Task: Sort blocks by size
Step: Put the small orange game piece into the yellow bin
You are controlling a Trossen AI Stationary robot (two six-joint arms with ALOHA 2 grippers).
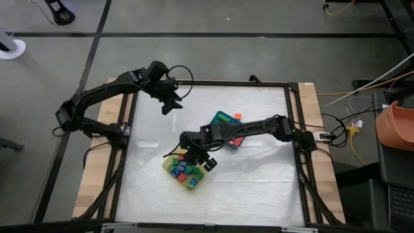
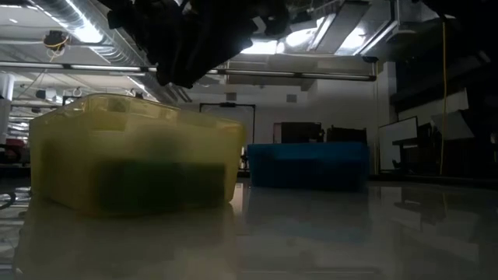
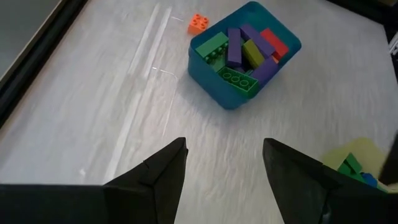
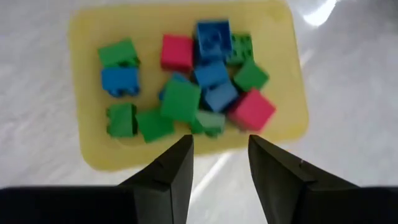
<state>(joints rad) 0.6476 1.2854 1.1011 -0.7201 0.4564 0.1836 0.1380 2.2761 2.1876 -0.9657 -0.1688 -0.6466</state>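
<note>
1. Right gripper hovering over the yellow tray, low of the table's centre in the high view; arm reaching in from the right edge.
2. Right jaws part open with a plain gap between the 2 dark fingers; nothing held between them.
3. Yellow tray holding the short blocks: green, blue and red cubes heaped loosely, some touching, some tilted.
4. In the right wrist view, 2 red cubes visible, several green ones and a cluster of blue at the middle of the tray.
5. Teal-blue tray just right and far of the yellow tray, partly under the right arm in the high view.
6. Teal-blue tray holding the longer bars: green, purple, yellow and red, laid across each other.
7. 1 orange block lying loose on the table, just beside the teal-blue tray and apart from it.
8. Left gripper hanging over the far left part of the table, well apart from both trays.
9. Left jaws part open, fingers spread; empty, bare table showing between them.
10. Low view: yellow tray near on the left, teal-blue tray farther back at the centre, dark arm parts above.
</note>
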